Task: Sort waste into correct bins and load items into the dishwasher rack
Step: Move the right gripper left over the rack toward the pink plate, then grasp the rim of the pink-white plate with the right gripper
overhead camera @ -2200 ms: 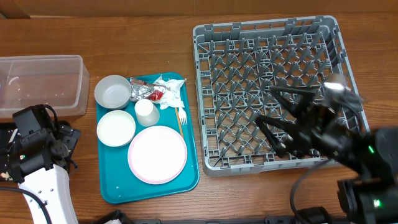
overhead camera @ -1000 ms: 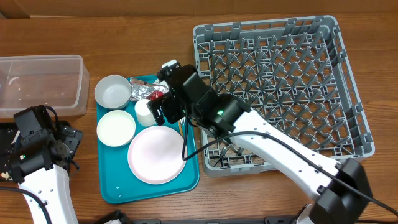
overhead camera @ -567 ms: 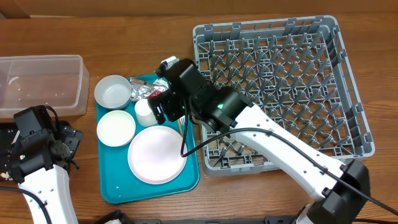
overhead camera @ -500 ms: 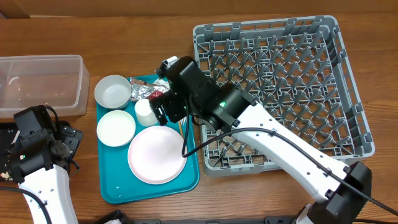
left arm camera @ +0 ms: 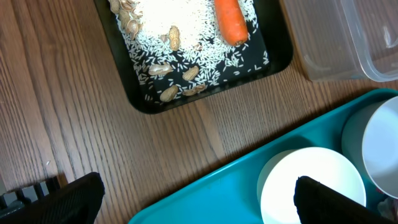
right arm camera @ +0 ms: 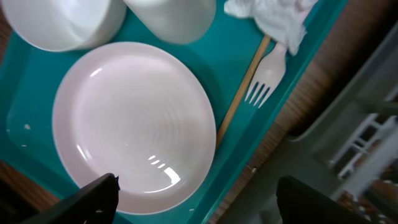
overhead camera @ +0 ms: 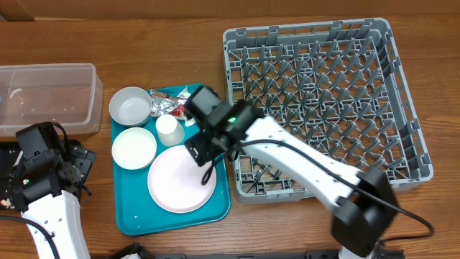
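The white plate (overhead camera: 176, 183) lies at the front of the teal tray (overhead camera: 136, 216), with two white bowls (overhead camera: 130, 106) (overhead camera: 134, 147), a cup (overhead camera: 169, 129), the foil wrapper (overhead camera: 167, 106) and the napkin (overhead camera: 195, 95) behind it. My right gripper (overhead camera: 203, 151) hangs open over the plate's right edge; in the right wrist view it (right arm camera: 211, 202) spans the plate (right arm camera: 134, 124) and tray rim, near the fork (right arm camera: 264, 78) and napkin (right arm camera: 273, 15). My left gripper (left arm camera: 199, 205) is open and empty beside the black tray (left arm camera: 140, 102), which holds rice (left arm camera: 180, 18), beige scraps (left arm camera: 169, 68) and a carrot piece (left arm camera: 231, 22).
The grey dishwasher rack (overhead camera: 323, 101) stands at the right, its left wall close to the teal tray. The clear tub (overhead camera: 47, 97) sits at the far left, also in the left wrist view (left arm camera: 348, 37). The left arm (overhead camera: 39, 173) is at the front left.
My right arm swung from over the rack's front to the teal tray, then moved down over the plate's right edge. The left arm has not moved.
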`<state>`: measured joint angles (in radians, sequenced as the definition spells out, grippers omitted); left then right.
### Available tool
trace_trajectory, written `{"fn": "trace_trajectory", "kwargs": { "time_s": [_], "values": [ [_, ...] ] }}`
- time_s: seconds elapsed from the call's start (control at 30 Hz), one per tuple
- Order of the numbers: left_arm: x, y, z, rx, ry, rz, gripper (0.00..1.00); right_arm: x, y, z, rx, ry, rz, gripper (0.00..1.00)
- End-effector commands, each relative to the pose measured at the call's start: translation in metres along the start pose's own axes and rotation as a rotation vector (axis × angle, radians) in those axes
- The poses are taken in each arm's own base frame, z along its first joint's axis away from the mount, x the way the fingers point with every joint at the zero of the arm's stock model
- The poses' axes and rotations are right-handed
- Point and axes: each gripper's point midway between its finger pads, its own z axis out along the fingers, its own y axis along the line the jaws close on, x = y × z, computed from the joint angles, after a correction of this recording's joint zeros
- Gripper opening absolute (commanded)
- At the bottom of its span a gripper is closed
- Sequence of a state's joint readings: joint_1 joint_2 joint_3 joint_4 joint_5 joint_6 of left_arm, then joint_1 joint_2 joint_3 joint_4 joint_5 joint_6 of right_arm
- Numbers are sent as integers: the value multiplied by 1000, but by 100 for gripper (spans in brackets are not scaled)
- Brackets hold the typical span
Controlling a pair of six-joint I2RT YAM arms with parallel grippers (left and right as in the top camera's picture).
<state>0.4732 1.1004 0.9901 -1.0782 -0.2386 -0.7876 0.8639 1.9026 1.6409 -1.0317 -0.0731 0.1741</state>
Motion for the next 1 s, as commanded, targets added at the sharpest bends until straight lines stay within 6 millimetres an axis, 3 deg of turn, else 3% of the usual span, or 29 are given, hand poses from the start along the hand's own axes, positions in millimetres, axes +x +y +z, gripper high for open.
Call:
{"fn": "trace_trajectory", "kwargs": {
  "time_s": [0.0,0.53,0.97],
  "values": [
    [-6,-1,-6,12,-19,-30,100,10,4,25,34,52,-45,82],
    [-6,-1,-6,12,-19,-30,100,17,15,90,57,102,-80,78],
    [-6,-1,-6,12,-19,-30,100,14,3,113,115,93,-58,77]
  ]
}}
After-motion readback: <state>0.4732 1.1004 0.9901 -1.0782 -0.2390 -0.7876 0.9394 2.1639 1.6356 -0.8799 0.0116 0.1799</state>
